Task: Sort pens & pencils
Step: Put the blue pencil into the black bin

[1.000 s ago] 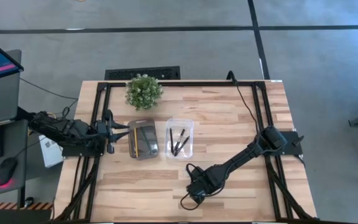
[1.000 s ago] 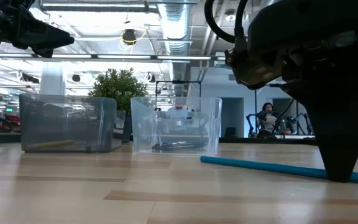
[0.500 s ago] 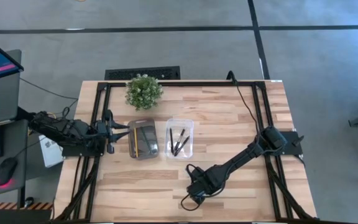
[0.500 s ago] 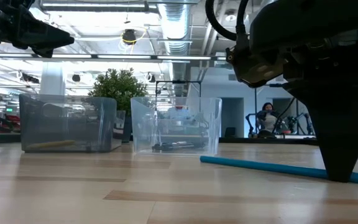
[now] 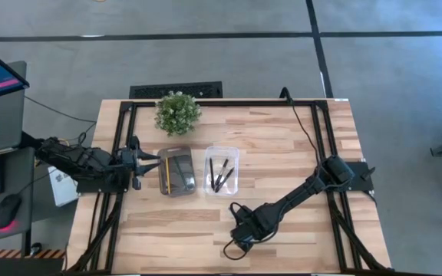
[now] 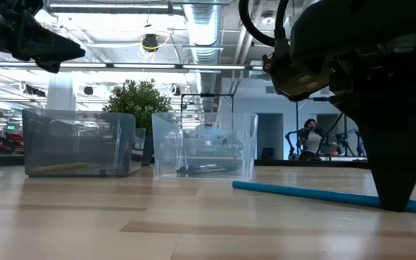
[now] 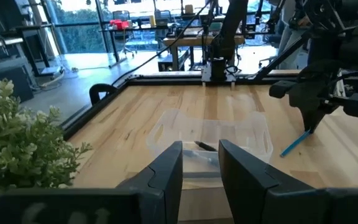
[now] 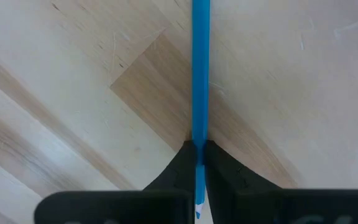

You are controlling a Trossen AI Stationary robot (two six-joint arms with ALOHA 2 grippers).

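- Three dark pens (image 5: pixel 220 175) already lie in the clear tray (image 5: pixel 222 153) near the middle of the bench (image 5: pixel 282 138); that half of the sorting looks done.
- The grey tray (image 5: pixel 176 152) just beside it, at its 9 o'clock, holds a yellow pencil (image 5: pixel 167 173). Something dark lies beside that pencil, perhaps a second one, though I cannot tell for sure.
- A blue pencil (image 8: pixel 200 68) is still out on the bench, at about 5 o'clock from the clear tray and near the front edge. By my reckoning it is the last piece to move, and it belongs in the grey tray.
- The right claw (image 8: pixel 199 155) is down at the bench over that blue pencil, its fingers together and clamped on the pencil near one end; the rest of the pencil lies flat on the wood and runs straight out ahead of the claw.
- The right arm reaches from its base at the bench's 3 o'clock edge down toward 6 o'clock, wrist bent so the fingers point at the wood.
- The left claw (image 7: pixel 200 171) hangs above the bench at the 9 o'clock edge, just beside the grey tray, fingers a little apart and holding nothing, aimed across the trays.
- A small potted plant (image 5: pixel 177 112) stands at 12 o'clock from the grey tray, clear of the work.
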